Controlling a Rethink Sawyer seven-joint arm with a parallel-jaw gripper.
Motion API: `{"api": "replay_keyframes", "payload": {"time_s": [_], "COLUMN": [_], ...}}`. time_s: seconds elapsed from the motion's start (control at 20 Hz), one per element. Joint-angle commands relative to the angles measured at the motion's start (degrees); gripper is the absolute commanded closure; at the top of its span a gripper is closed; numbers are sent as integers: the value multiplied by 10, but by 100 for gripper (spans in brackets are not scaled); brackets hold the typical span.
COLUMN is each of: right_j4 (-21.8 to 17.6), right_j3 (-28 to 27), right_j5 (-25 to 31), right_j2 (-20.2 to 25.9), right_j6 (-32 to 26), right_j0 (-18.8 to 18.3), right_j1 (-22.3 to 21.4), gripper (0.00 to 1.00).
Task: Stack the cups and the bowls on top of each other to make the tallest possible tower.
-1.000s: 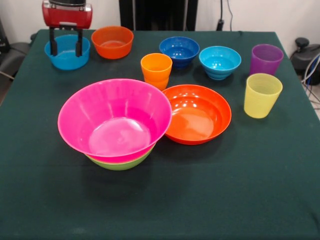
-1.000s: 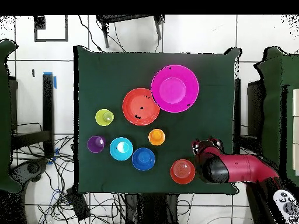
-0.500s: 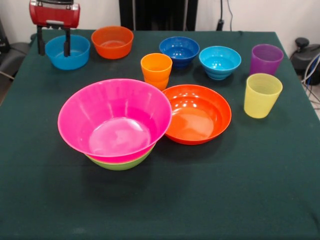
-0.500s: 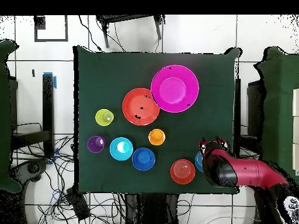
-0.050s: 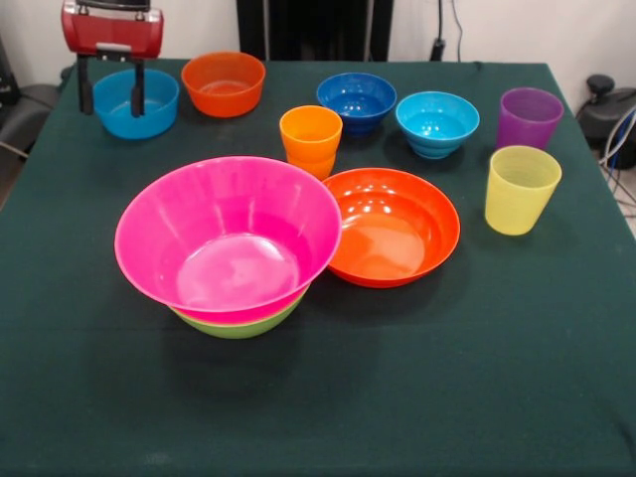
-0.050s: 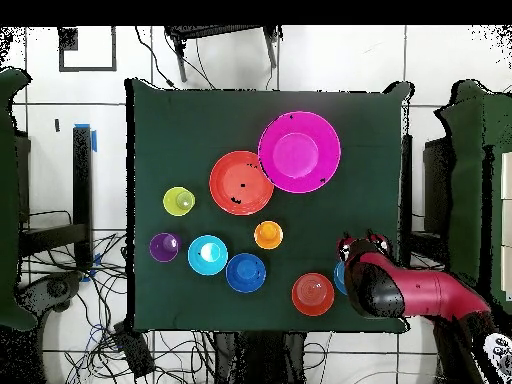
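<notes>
Tool (image 5: 108, 97) hanging in front of the small blue bowl (image 5: 135, 103) near one far corner of the bench (image 5: 417, 378); fingers (image 5: 136, 91) spread apart, released, held above the bench with nothing gripped; red housing directly above. From overhead, tool (image 6: 361, 244) at the bench's edge, covering most of that blue bowl, only a sliver showing beside the small orange bowl (image 6: 313, 294).

Small orange bowl (image 5: 224, 83) just beside the blue one along the same far edge; dark blue bowl (image 5: 357, 100) and cyan bowl (image 5: 437, 123) further along that edge, near each other but apart; purple cup (image 5: 529, 117) toward the opposite far corner, upright; yellow cup (image 5: 522, 189) just in front of it, upright, near the side edge. Orange cup (image 5: 311, 140) upright around the bench's middle, just behind the shallow orange bowl (image 5: 393, 226).

Tower (image 5: 231, 248) so far only two pieces: big pink bowl (image 5: 228, 237) nested in the lime green bowl (image 5: 238, 324), green showing only as a crescent beneath; pink rim overlapping the shallow orange bowl's rim from the front view, touching or not impossible to tell.
</notes>
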Motion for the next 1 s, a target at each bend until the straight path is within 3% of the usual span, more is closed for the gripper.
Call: {"api": "replay_keyframes", "payload": {"time_s": [0.05, 0.25, 0.55, 1.0], "right_j4": [-57, -49, -25, -53], "right_j3": [-2, -1, 26, 54], "right_j5": [-33, 2, 86, 40], "right_j2": [37, 25, 38, 51], "right_j6": [5, -4, -54, -42], "right_j0": [21, 24, -3, -41], "right_j1": [36, 36, 4, 17], "gripper": [0, 0, 0, 0]}}
